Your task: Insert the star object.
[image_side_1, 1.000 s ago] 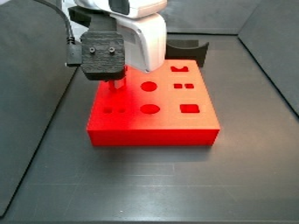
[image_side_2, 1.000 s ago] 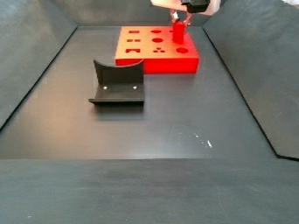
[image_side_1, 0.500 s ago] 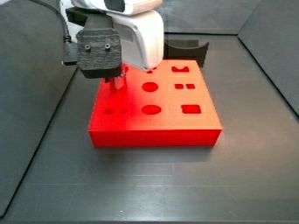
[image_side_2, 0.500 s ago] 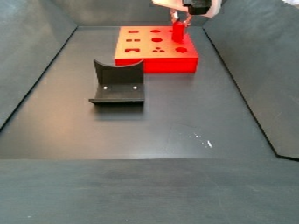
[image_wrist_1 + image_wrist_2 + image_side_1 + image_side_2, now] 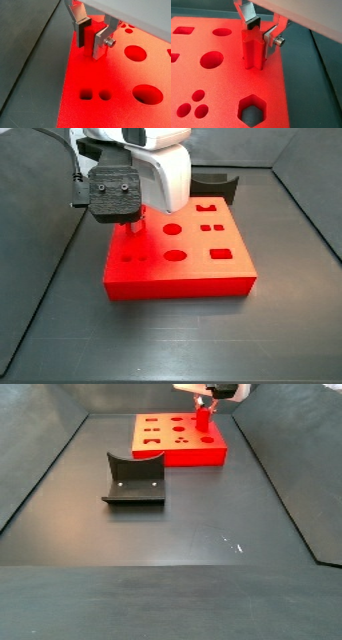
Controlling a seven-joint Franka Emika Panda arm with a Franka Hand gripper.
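Note:
The star object [image 5: 252, 50] is a slim red peg with a star-shaped top. It stands upright between my fingers, and its lower end meets the top of the big red block [image 5: 218, 80] near the block's edge. My gripper [image 5: 260, 40] is shut on it, with the dark pad [image 5: 251, 23] on one side and the silver plate [image 5: 270, 41] on the other. The peg [image 5: 89, 35] and the gripper [image 5: 90, 47] also show in a wrist view. In both side views the gripper [image 5: 131, 220] [image 5: 203, 408] hangs over the block [image 5: 187, 268] [image 5: 181, 446]. How deep the peg sits is hidden.
The block's top has round, square, hexagonal and other shaped holes, among them a hexagon [image 5: 251, 107] and a large circle [image 5: 147, 94]. The dark fixture [image 5: 134, 481] stands on the grey floor beside the block and also shows in a side view [image 5: 214, 183]. Dark walls ring the floor.
The gripper has shifted only very slightly over the block's edge, and the peg is still in it. The fixture has not moved.

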